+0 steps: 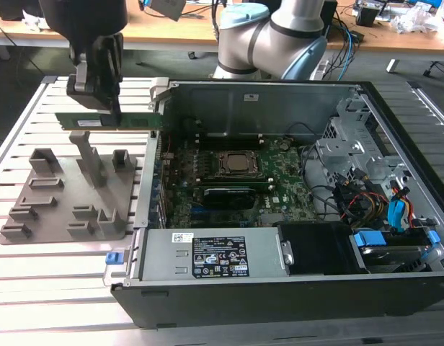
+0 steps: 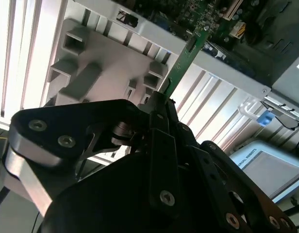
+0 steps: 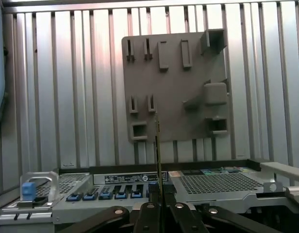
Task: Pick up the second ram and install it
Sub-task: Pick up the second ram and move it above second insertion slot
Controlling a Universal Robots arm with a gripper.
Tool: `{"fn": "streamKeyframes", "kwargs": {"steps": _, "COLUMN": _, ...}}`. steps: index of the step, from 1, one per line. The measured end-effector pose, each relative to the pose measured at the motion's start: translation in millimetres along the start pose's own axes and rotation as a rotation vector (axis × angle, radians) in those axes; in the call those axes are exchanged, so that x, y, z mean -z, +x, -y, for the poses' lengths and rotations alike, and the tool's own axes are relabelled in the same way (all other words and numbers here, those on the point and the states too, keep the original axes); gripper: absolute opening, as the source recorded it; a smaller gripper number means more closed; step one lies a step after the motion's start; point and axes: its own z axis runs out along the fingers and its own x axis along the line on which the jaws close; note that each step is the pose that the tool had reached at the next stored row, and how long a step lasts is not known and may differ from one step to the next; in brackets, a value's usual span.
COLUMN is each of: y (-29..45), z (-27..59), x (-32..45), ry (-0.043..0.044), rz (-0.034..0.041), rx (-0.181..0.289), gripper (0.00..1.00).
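The exterior view shows the ram stick (image 1: 139, 121) clamped between the jaws of the gripper (image 1: 110, 109). It is held on edge with its length level, and the jaws grasp it near the middle, so a stretch of green board sticks out on each side of them. In the first wrist view the stick (image 2: 186, 58) (image 3: 157, 141) runs straight out from the closed jaws as a thin edge-on line, so it looks squarely seated in the grip rather than skewed. Below and to the left of the jaws in the exterior view stands the tall post of the grey fixture (image 1: 49, 202). The stick's lower edge is above the post top, and I cannot tell how much of a gap separates them in height. Off to one side of the jaws, past the stick's far end, lies the open computer case (image 1: 366, 94) with its motherboard (image 1: 280, 189), all resting on the slatted table (image 1: 63, 288). I judge the step in hand to be the lift and carry. To do it well, the grip should stay firm and centred and the stick should stay level. It should stay clear of the post, then pass over the case wall beside the jaws without catching it.
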Motion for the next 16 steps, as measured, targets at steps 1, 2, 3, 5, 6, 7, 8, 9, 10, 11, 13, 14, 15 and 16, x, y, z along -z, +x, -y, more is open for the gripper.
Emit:
{"fn": "streamKeyframes", "kwargs": {"steps": 1, "y": -0.3, "z": 4.6, "x": 0.2, "ry": -0.0003, "rz": 0.0, "rx": 0.0, "gripper": 0.14}}
{"fn": "streamKeyframes", "kwargs": {"steps": 2, "y": -0.6, "z": 10.3, "x": 0.5, "ry": -0.0006, "rz": 0.0, "rx": 0.0, "gripper": 0.14}}
{"fn": "streamKeyframes", "kwargs": {"steps": 3, "y": -0.8, "z": 15.6, "x": 0.8, "ry": -0.0009, "rz": -0.0001, "rx": 0.0, "gripper": 0.14}}
{"fn": "streamKeyframes", "kwargs": {"steps": 5, "y": -1.4, "z": 26.1, "x": 1.3, "ry": -0.0017, "rz": -0.0001, "rx": 0.0, "gripper": 0.14}}
{"fn": "streamKeyframes", "kwargs": {"steps": 6, "y": -1.6, "z": 31.0, "x": 1.5, "ry": -0.0021, "rz": -0.0001, "rx": 0.0, "gripper": 0.14}}
{"fn": "streamKeyframes", "kwargs": {"steps": 7, "y": -1.8, "z": 35.0, "x": 1.6, "ry": -0.0023, "rz": -0.0001, "rx": 0.0, "gripper": 0.14}}
{"fn": "streamKeyframes", "kwargs": {"steps": 8, "y": -2.3, "z": 42.7, "x": 2.0, "ry": -0.0029, "rz": -0.0001, "rx": 0.0, "gripper": 0.14}}
{"fn": "streamKeyframes", "kwargs": {"steps": 9, "y": -2.5, "z": 47.8, "x": 2.2, "ry": -0.0032, "rz": -0.0001, "rx": 0.0, "gripper": 0.14}}
{"fn": "streamKeyframes", "kwargs": {"steps": 10, "y": -2.7, "z": 52.7, "x": 2.5, "ry": -0.0037, "rz": -0.0002, "rx": 0.0, "gripper": 0.14}}
{"fn": "streamKeyframes", "kwargs": {"steps": 11, "y": -3.1, "z": 59.8, "x": 2.8, "ry": -0.0042, "rz": -0.0002, "rx": 0.0, "gripper": 0.14}}
{"fn": "streamKeyframes", "kwargs": {"steps": 13, "y": -3.7, "z": 70.2, "x": 3.3, "ry": -0.0052, "rz": -0.0003, "rx": 0.0, "gripper": 0.14}}
{"fn": "streamKeyframes", "kwargs": {"steps": 14, "y": -4.0, "z": 76.3, "x": 3.6, "ry": -0.0058, "rz": -0.0002, "rx": 0.0, "gripper": 0.14}}
{"fn": "streamKeyframes", "kwargs": {"steps": 15, "y": -4.3, "z": 82.7, "x": 3.9, "ry": -0.0065, "rz": -0.0004, "rx": 0.0, "gripper": 0.14}}
{"fn": "streamKeyframes", "kwargs": {"steps": 16, "y": -4.8, "z": 91.0, "x": 4.3, "ry": -0.0072, "rz": -0.0004, "rx": 0.0, "gripper": 0.14}}
